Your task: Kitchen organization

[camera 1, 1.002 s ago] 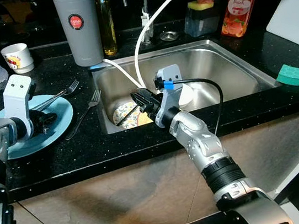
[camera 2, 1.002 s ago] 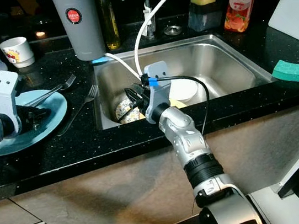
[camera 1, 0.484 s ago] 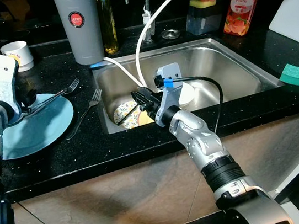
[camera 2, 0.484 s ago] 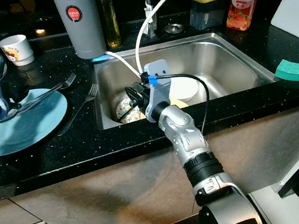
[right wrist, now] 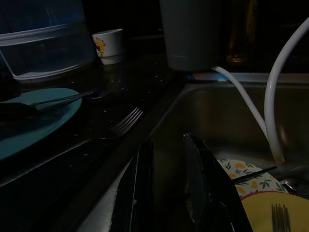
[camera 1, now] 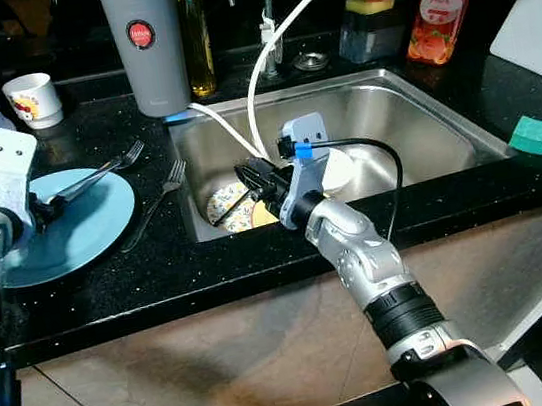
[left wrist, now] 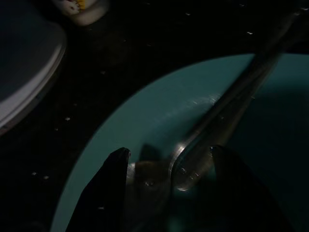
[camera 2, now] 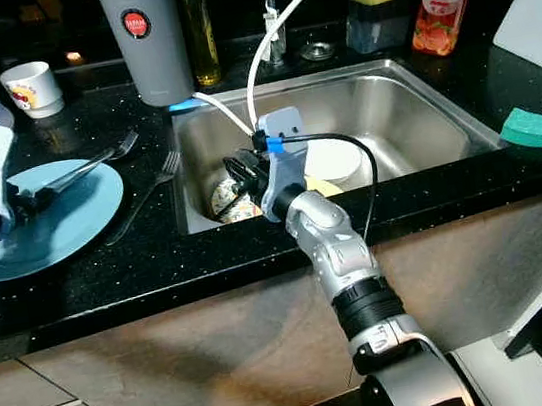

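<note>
my left gripper (left wrist: 166,166), fingers apart, straddles the fork (camera 1: 95,174) handle on the blue plate (camera 1: 93,228), presumably to lift it. my right gripper (camera 1: 258,180) waits over the sink (camera 1: 421,121), fingers slightly apart, holding nothing.

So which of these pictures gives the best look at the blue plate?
The left eye view: the whole blue plate lies on the black counter, with a fork resting across it. The right eye view shows much the same. The left wrist view sees part of it close up but dark; the right wrist view catches its edge.
</note>
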You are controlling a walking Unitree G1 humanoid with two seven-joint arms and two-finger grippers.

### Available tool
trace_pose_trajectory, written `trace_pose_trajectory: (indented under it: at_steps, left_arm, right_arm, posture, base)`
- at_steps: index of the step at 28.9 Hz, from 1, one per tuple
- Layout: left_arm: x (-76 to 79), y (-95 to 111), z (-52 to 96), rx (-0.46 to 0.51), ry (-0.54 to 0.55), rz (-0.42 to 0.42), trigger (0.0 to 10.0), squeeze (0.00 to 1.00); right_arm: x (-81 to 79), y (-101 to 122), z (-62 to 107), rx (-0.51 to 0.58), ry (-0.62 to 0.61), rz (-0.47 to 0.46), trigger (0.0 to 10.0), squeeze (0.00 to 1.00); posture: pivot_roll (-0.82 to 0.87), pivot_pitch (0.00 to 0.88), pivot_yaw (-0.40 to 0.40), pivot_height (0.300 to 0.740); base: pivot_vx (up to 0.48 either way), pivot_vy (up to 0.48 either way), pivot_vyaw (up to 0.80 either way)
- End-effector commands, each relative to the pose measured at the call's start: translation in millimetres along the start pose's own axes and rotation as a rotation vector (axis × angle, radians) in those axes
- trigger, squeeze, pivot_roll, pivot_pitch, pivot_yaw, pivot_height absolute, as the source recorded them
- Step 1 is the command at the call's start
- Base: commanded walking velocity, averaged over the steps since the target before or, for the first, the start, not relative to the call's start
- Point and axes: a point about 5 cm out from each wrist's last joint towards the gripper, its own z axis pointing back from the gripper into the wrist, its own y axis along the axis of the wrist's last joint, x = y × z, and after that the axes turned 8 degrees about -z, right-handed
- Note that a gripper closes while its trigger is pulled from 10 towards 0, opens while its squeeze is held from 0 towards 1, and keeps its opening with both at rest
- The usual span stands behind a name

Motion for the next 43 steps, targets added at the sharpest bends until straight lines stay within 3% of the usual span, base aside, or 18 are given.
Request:
trace_pose_trajectory:
  at_steps: [1, 8, 10, 13, 14, 15, 17, 23, 24, 25, 26, 29, 30, 32, 33, 38, 42, 43]
  left_arm:
    - [1.9, -18.5, 1.7, -0.099, -0.051, -0.01, 10.0, 0.0]
    - [4.4, -10.9, 2.0, -0.08, -0.103, -0.051, 10.0, 0.0]
    - [7.9, -1.2, 3.1, -0.06, -0.17, -0.07, 5.9, 0.0]
    - [9.2, 1.8, 3.8, -0.057, -0.195, -0.082, 5.9, 0.0]
    - [10.7, 5.0, 4.8, -0.056, -0.22, -0.096, 4.4, 0.0]
    - [12.2, 8.2, 6.0, -0.051, -0.248, -0.1, 0.0, 0.0]
    - [15.5, 15.4, 9.5, -0.03, -0.315, -0.076, 0.0, 0.0]
    - [12.4, 19.8, 9.1, -0.001, -0.294, -0.004, 0.0, 0.0]
    - [6.9, 22.5, 7.7, 0.018, -0.218, -0.005, 8.6, 0.0]
    - [6.9, 22.5, 7.7, 0.018, -0.218, -0.005, 8.6, 0.0]
    - [-0.2, 27.1, 6.9, 0.059, -0.125, 0.002, 10.0, 0.0]
    - [-9.0, 32.1, 8.1, 0.116, -0.04, 0.06, 10.0, 0.01]
    - [-10.6, 33.0, 8.4, 0.131, -0.029, 0.096, 10.0, 0.24]
    - [-11.6, 33.6, 8.6, 0.141, -0.022, 0.12, 10.0, 0.24]
    - [-11.7, 34.1, 8.6, 0.162, -0.023, 0.163, 10.0, 1.0]
    - [-7.3, 24.7, 6.0, 0.129, -0.053, 0.197, 10.0, 1.0]
    - [1.3, 7.6, 1.4, 0.027, -0.073, 0.173, 10.0, 1.0]
    - [3.4, 1.6, 0.3, -0.008, -0.077, 0.184, 10.0, 0.0]
  right_arm:
    - [-1.1, -0.6, 0.4, -0.007, 0.01, -0.001, 10.0, 0.0]
    - [-1.3, 1.4, -0.4, -0.004, 0.012, 0.002, 10.0, 0.0]
    - [-0.5, 3.1, -0.9, 0.0, 0.01, 0.003, 10.0, 0.0]
    - [-0.2, 3.6, -1.1, 0.001, 0.009, 0.003, 10.0, 0.0]
    - [0.1, 4.2, -1.2, 0.003, 0.008, 0.003, 10.0, 0.0]
    - [0.4, 4.6, -1.4, 0.003, 0.007, 0.003, 10.0, 0.0]
    - [1.1, 5.7, -1.8, 0.006, 0.005, 0.004, 10.0, 0.0]
    - [1.9, 6.2, -2.4, 0.007, 0.003, 0.005, 10.0, 0.0]
    - [2.2, 6.7, -2.6, 0.009, 0.002, 0.005, 10.0, 0.0]
    - [2.2, 6.7, -2.6, 0.009, 0.002, 0.005, 10.0, 0.0]
    - [2.4, 7.0, -2.8, 0.01, 0.002, 0.006, 10.0, 0.0]
    - [2.4, 7.3, -3.0, 0.011, 0.002, 0.007, 10.0, 0.0]
    - [2.3, 7.5, -3.1, 0.011, 0.003, 0.007, 10.0, 0.0]
    - [2.3, 7.5, -3.1, 0.011, 0.003, 0.008, 10.0, 0.0]
    - [1.7, 7.7, -3.1, 0.011, 0.006, 0.009, 10.0, 0.0]
    - [0.4, 7.9, -3.1, 0.009, 0.013, 0.012, 10.0, 0.0]
    - [-0.2, 8.1, -3.2, 0.007, 0.018, 0.014, 10.0, 0.0]
    - [-0.5, 8.3, -3.4, 0.007, 0.02, 0.015, 10.0, 0.0]
  posture:
    - [0.02, 0.158, -0.035, 0.74]
    - [0.02, 0.158, -0.035, 0.74]
    - [0.02, 0.158, -0.035, 0.74]
    - [0.02, 0.158, -0.035, 0.74]
    - [0.02, 0.158, -0.035, 0.74]
    - [0.02, 0.156, -0.034, 0.74]
    - [0.02, 0.156, -0.034, 0.74]
    - [0.02, 0.154, -0.034, 0.74]
    - [0.02, 0.153, -0.033, 0.74]
    - [0.02, 0.153, -0.033, 0.74]
    - [0.02, 0.15, -0.035, 0.74]
    - [0.02, 0.15, -0.035, 0.74]
    - [0.02, 0.15, -0.035, 0.74]
    - [0.02, 0.15, -0.035, 0.74]
    - [0.02, 0.15, -0.035, 0.74]
    - [0.02, 0.15, -0.035, 0.74]
    - [0.01, 0.14, -0.035, 0.74]
    - [0.01, 0.14, -0.035, 0.74]
  base:
    - [0.0, 0.0, 0.0]
    - [0.0, 0.0, 0.0]
    - [0.0, 0.0, 0.0]
    - [0.0, 0.0, 0.0]
    - [0.0, 0.0, 0.0]
    - [0.0, 0.0, 0.0]
    - [0.0, 0.0, 0.0]
    - [0.0, 0.0, 0.0]
    - [0.0, 0.0, 0.0]
    - [0.0, 0.0, 0.0]
    - [0.0, 0.0, 0.0]
    - [0.0, 0.0, 0.0]
    - [0.0, 0.0, 0.0]
    - [0.0, 0.0, 0.0]
    - [0.0, 0.0, 0.0]
    - [0.0, 0.0, 0.0]
    - [0.0, 0.0, 0.0]
    - [0.0, 0.0, 0.0]
